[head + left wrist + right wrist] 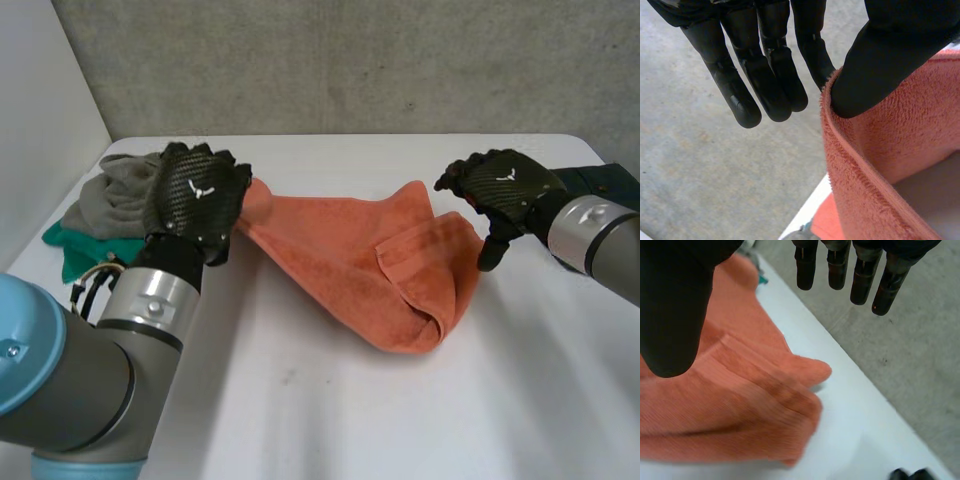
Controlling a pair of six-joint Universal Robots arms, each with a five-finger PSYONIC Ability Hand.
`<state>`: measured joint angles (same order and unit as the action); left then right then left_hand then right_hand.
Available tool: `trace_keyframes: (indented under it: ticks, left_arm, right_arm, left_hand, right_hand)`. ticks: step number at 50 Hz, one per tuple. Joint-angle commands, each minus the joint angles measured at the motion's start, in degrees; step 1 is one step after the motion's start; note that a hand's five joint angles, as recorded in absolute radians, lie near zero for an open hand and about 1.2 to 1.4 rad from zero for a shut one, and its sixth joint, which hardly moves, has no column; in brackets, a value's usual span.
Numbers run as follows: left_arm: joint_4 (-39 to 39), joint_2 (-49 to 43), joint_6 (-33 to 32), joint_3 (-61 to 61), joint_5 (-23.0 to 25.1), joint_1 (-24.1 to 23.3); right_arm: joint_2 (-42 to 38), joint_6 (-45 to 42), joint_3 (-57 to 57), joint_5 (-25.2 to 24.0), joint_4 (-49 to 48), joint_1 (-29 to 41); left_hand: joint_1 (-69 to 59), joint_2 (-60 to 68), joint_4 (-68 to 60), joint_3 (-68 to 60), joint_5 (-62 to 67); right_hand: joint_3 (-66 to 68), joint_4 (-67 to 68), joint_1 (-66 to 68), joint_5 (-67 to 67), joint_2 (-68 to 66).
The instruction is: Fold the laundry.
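Evidently early in the fold, with the orange towel (370, 270) crumpled across the middle of the frame on the white counter (400, 420), right end doubled over on itself. Left hand (195, 195), at the upper left of the frame, grasping one corner of the towel: seen in the left wrist view as a hem pinched between thumb (880, 65) and the nearest finger, other fingers (765, 75) straight and free. Right hand (505, 185), at the upper right, released and holding nothing, fingers (840, 265) straight, thumb apart, hovering just above the bunched right end without touching.

Judged as the spreading step, before any real fold. Next move probably calls for lowering the right hand onto a free corner at that bunched end, pinching it, then drawing both hands apart to flatten the cloth. Hard to pick out that corner among the lumps.

Under and beside the left hand, a grey cloth (115, 195) over a green cloth (70, 250), waiting. At the right edge of the frame, a dark item (605, 180) behind the right arm.

No brand, label or readable writing anywhere; merely a small white emblem (200, 187) on the back of each hand.
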<state>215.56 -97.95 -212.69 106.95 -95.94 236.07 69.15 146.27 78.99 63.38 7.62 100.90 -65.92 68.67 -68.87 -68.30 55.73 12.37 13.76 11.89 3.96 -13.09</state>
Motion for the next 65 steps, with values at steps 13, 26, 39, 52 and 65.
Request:
trace_keyframes:
  ticks: [13, 26, 39, 52, 65]
  left_arm:
    - [-4.7, 1.5, 0.0, 5.9, 0.0, -2.3]
    - [-4.6, 1.1, 0.0, 6.1, 0.1, -2.4]
    - [-4.4, 0.4, 0.1, 5.9, 0.0, -1.8]
    - [-4.1, -4.7, 0.6, 4.3, 0.1, 2.9]
    - [-4.4, -10.5, 0.7, 3.6, 0.3, 4.3]
  right_arm:
    - [-25.8, -19.0, -23.1, -1.4, 2.3, 9.3]
    - [-34.8, -19.6, -30.7, 0.5, 3.7, 10.5]
    - [-35.0, -19.2, -31.1, 1.9, 3.1, 10.5]
    - [-19.4, -13.7, -18.0, 5.0, 3.2, 6.3]
    - [-3.9, -2.0, 4.5, 4.6, -1.4, -11.2]
  left_hand:
    - [-14.1, 11.3, -11.1, -11.7, 14.3]
    - [-14.1, 11.3, -11.1, -11.7, 14.3]
    - [-14.1, 11.3, -11.1, -11.7, 14.3]
    - [-4.7, 2.0, -1.8, -2.3, 4.9]
    - [18.8, -21.6, 21.8, 21.2, -18.7]
  right_hand:
    - [13.7, 12.3, 14.2, 12.1, -13.0]
    - [25.1, 23.7, 25.6, 23.5, -24.4]
    - [67.6, 66.2, 68.1, 66.0, -66.9]
    - [67.6, 66.2, 68.1, 66.0, -66.9]
    - [67.6, 66.2, 68.1, 66.0, -66.9]
